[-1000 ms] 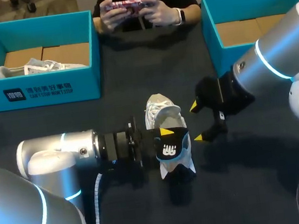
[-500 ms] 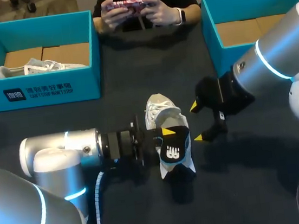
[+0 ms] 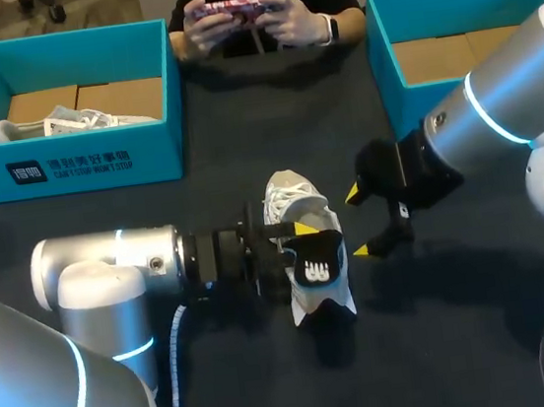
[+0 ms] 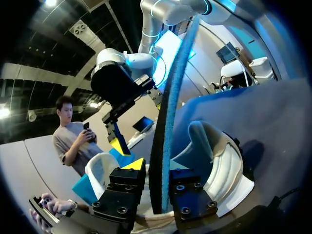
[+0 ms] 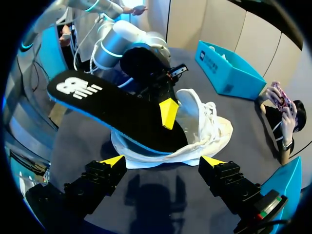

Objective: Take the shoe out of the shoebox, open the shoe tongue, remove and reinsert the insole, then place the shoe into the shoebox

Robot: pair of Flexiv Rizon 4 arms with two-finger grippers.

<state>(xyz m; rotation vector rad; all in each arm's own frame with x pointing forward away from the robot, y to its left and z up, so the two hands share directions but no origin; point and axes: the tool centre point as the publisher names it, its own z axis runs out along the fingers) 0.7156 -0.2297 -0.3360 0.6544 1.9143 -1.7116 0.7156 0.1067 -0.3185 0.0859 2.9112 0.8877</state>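
Left gripper [image 3: 300, 248] is clamped on the black, blue-edged foam insole [image 3: 321, 265] at centre frame, the insole's front end tucked into the white mesh sneaker [image 3: 292, 201] lying on the dark table [image 3: 418, 344]. Right gripper [image 3: 357, 221] hangs just right of the sneaker, fingers spread wide.

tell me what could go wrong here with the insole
The shoe is unheld: the right hand stands open beside it, so it might slide or tip as the left hand moves the insole. One end of the insole sits inside the shoe and could snag or fold.
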